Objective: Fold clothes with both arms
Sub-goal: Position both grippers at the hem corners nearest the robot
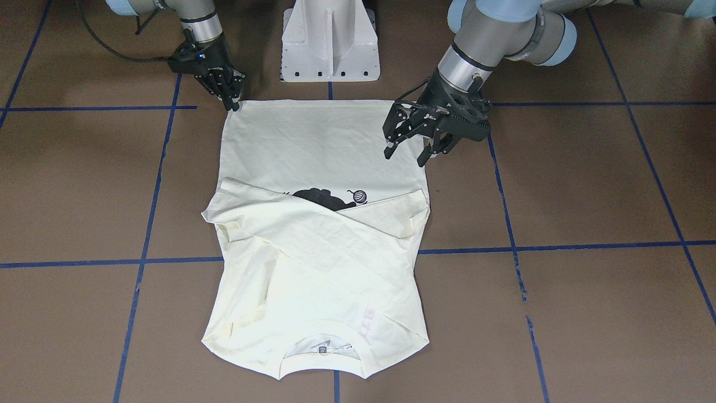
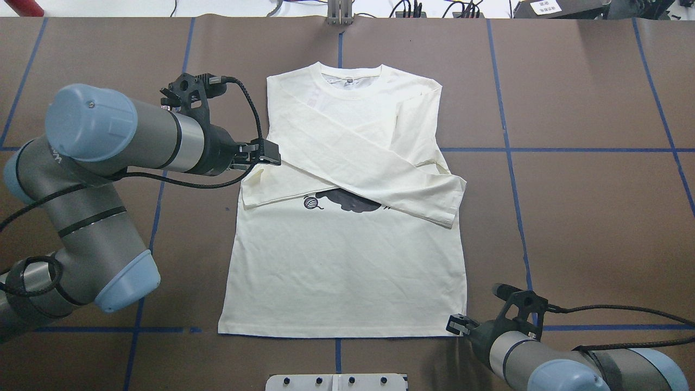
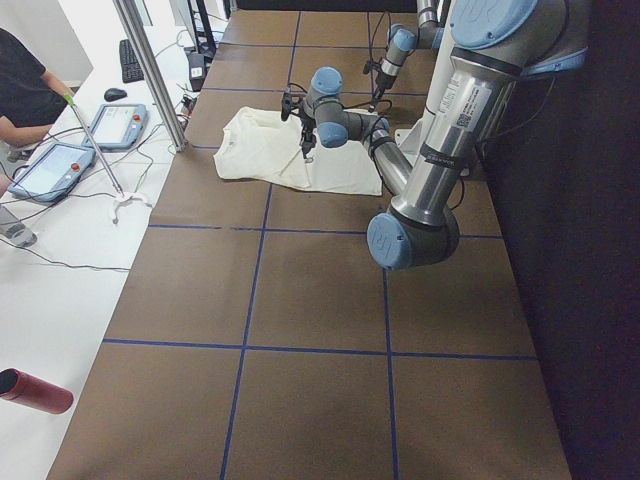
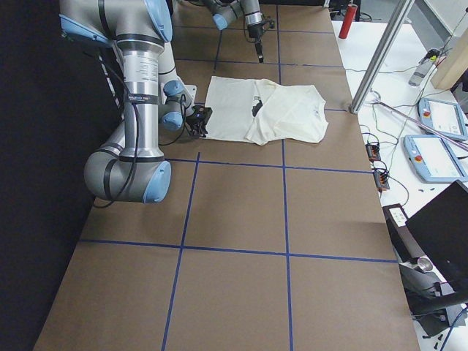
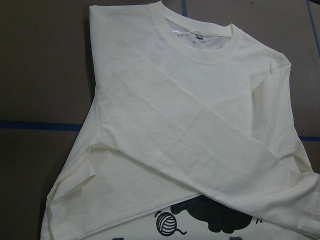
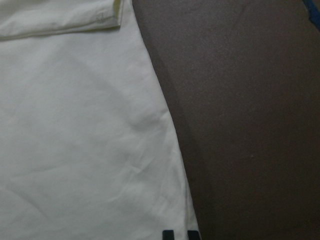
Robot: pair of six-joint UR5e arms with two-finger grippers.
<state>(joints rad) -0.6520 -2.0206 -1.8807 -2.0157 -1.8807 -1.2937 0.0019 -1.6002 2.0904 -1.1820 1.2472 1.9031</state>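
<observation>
The cream T-shirt (image 2: 347, 255) lies flat on the brown table, collar away from the robot, both long sleeves crossed over the chest and half covering the black cat print (image 1: 324, 198). My left gripper (image 1: 405, 157) hovers open, with nothing between its fingers, just above the shirt's side edge below the sleeve fold; the left wrist view shows the shirt (image 5: 190, 130) and the table around it. My right gripper (image 1: 234, 103) is down at the hem corner nearest the robot. Its fingertips (image 6: 168, 234) stand close together with the shirt's edge (image 6: 150, 100) between them.
The white pedestal (image 1: 330, 42) stands just behind the hem between the arms. Blue tape lines (image 2: 570, 149) cross the table. Beyond the far edge are a metal post (image 3: 150, 70), control tablets (image 3: 55, 165), a seated person (image 3: 25, 75) and a red bottle (image 3: 35, 390).
</observation>
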